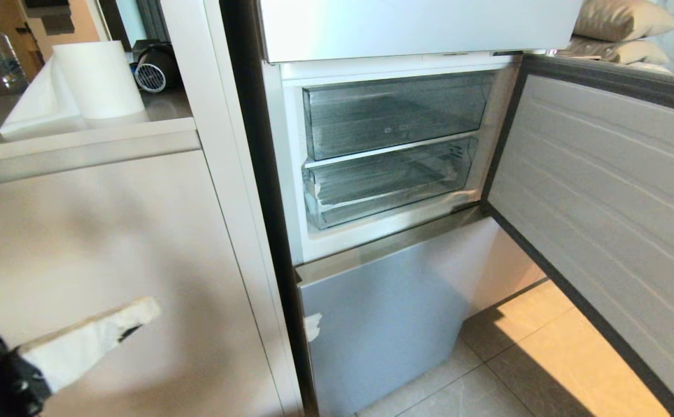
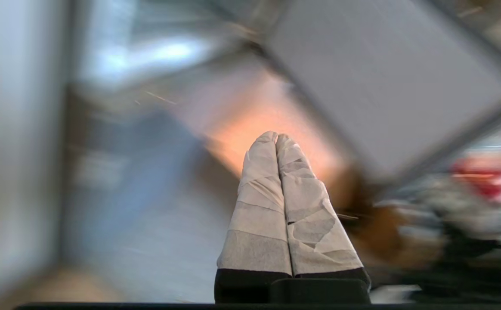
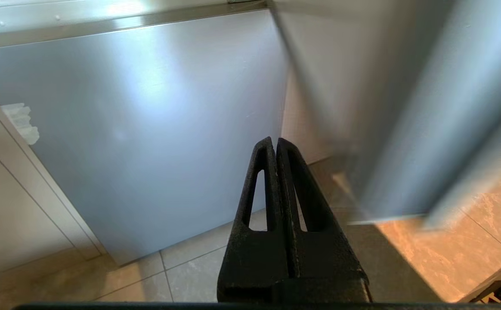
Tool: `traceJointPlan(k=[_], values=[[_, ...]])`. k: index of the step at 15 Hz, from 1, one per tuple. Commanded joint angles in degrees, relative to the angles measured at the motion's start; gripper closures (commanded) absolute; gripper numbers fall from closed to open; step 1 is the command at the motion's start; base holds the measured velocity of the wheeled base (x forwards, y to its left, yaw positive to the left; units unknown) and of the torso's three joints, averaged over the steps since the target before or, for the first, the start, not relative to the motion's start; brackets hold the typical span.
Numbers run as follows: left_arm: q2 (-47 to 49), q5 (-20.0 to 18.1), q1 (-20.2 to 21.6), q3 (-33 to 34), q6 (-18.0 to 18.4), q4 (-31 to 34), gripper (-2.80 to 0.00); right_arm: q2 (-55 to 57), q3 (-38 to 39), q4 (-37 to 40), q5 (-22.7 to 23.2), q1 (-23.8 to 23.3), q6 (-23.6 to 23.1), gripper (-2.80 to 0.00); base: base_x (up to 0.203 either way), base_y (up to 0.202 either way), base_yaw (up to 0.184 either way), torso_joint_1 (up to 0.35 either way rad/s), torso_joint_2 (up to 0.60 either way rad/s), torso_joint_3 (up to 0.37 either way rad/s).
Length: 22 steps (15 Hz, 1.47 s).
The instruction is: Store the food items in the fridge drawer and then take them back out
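Drawer [image 1: 392, 185] sits pushed in, lowest in the open fridge compartment under a clear bin [image 1: 395, 113]. Left gripper [image 2: 276, 137] (taped fingers pressed together, empty) hangs beside the cabinet [image 1: 111, 243]; right gripper [image 3: 275, 141] also closed, facing the blue door panel [image 3: 147, 129].

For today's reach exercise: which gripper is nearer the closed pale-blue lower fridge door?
Right. The right gripper, shut, points at the lower door from close by; the left gripper, shut, is off beside the cabinet front.

Grey countertop [image 1: 53, 145] at upper left, bearing a white paper roll [image 1: 98, 78], a clear water bottle [image 1: 2, 55] and a small dark fan-like appliance [image 1: 154, 68]. Tiled floor [image 1: 551, 370] below the fridge, partly sunlit.
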Motion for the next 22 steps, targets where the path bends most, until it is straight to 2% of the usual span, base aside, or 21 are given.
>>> traceJointPlan(k=[1,4,8,10,11,13,16,17,19,20,22], values=[[-11.00,2.10,4.88,0.17,9.73,6.87,0.00,0.05,0.00,-0.05,0.02,0.02,-0.02,0.00,0.000,0.000,0.000,0.000,0.00,0.000],[-15.87,2.82,14.61,0.69,15.67,10.54,0.00,0.05,0.00,-0.05,0.02,0.02,0.00,0.00,0.000,0.000,0.000,0.000,0.00,0.000],[-18.90,2.89,33.64,1.56,20.03,13.21,0.00,0.05,0.00,-0.05,0.02,0.02,0.00,0.00,0.000,0.000,0.000,0.000,0.00,0.000],[-20.78,2.85,40.96,4.32,22.77,14.86,0.00,0.05,0.00,-0.05,0.02,0.02,-0.08,0.00,0.000,0.000,0.000,0.000,0.00,0.000],[-22.35,2.88,43.04,6.97,24.48,15.27,0.00,0.05,0.00,-0.05,0.02,0.02,-0.08,0.00,0.000,0.000,0.000,0.000,0.00,0.000],[-24.75,2.89,45.51,12.45,26.60,15.51,0.00,0.05,0.00,-0.05,0.02,0.02,0.00,0.00,0.000,0.000,0.000,0.000,0.00,0.000],[-29.77,2.15,46.55,22.90,28.01,16.68,0.00,0.05,0.00,-0.05,0.02,0.02,-0.08,0.00,0.000,0.000,0.000,0.000,0.00,0.000],[-32.75,-0.02,46.52,25.67,28.43,17.36,0.00,0.05,0.00,-0.05,0.02,0.02,-0.08,0.00,0.000,0.000,0.000,0.000,0.00,0.000],[-41.05,-7.69,46.36,26.63,28.69,19.64,0.00,0.05,0.00,-0.05,-0.02,0.02,0.00,0.00,0.000,0.000,0.000,0.000,0.00,0.000],[-45.65,-10.49,46.23,26.70,29.43,21.49,0.00,0.05,0.00,-0.05,0.02,0.02,0.00,0.00,0.000,0.000,0.000,0.000,0.00,0.000],[-49.01,-15.00,45.99,27.43,30.99,23.19,0.00,0.05,0.02,0.03,-0.13,0.02,-0.73,0.00,0.000,0.000,0.000,0.000,0.00,0.000]])
